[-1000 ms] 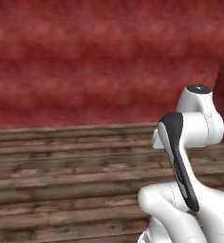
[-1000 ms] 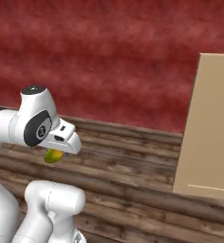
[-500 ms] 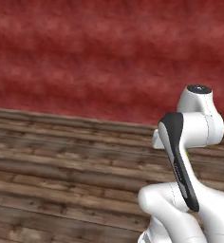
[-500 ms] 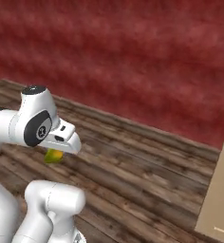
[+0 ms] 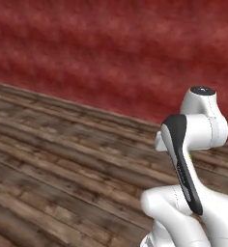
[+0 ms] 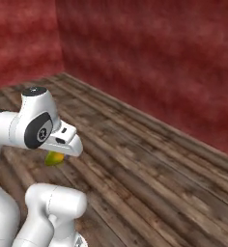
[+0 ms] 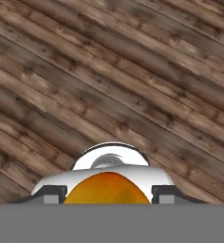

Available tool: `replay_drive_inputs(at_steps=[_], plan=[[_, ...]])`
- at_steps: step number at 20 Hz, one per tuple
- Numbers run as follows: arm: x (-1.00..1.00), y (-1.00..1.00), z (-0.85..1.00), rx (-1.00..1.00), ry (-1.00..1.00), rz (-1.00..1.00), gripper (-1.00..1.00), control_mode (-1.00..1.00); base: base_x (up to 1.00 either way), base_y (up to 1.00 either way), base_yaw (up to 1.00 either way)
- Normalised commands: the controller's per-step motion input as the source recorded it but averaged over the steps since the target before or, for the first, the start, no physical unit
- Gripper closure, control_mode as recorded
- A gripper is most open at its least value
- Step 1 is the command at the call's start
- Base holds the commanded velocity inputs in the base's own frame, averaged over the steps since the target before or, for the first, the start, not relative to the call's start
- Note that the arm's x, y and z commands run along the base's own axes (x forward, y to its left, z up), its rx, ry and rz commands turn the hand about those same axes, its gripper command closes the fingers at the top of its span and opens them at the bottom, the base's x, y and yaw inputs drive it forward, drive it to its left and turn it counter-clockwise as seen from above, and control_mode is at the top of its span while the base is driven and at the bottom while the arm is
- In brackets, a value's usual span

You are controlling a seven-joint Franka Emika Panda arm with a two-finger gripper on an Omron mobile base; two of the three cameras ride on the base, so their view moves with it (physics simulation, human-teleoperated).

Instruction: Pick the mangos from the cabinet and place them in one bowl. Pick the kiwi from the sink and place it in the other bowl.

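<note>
An indoor room, plainly rendered: a floor of dark brown wooden planks [image 5: 63,159] runs to mottled deep-red walls [image 5: 116,53], two of which meet in a corner in the right base view (upper left). Nothing fitted stands along them, so what kind of room it is cannot really be judged here.

One mango [image 7: 107,189] sits btwn my fingers [image 7: 52,194], gripped from both sides: yellow-orange, smooth, rounded top showing in hand view. From right base view it's a yellow-green lump [image 6: 54,157] tucked under my hand, hanging well above the wood plank floor [image 6: 149,173]. Rest of fruit hidden.
</note>
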Motion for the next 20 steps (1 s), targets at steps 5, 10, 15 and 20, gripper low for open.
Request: replay_drive_inputs(at_steps=[5,10,15,20], plan=[[0.00,0.00,0.00,0.00,0.00,0.00,1.00,1.00,0.09,0.00,0.50],[0.00,0.00,0.00,0.00,0.00,0.00,1.00,1.00,0.09,0.00,0.49],[0.00,0.00,0.00,0.00,0.00,0.00,1.00,1.00,0.19,0.00,0.45],[0.00,0.00,0.00,0.00,0.00,0.00,1.00,1.00,0.63,0.03,0.23]])
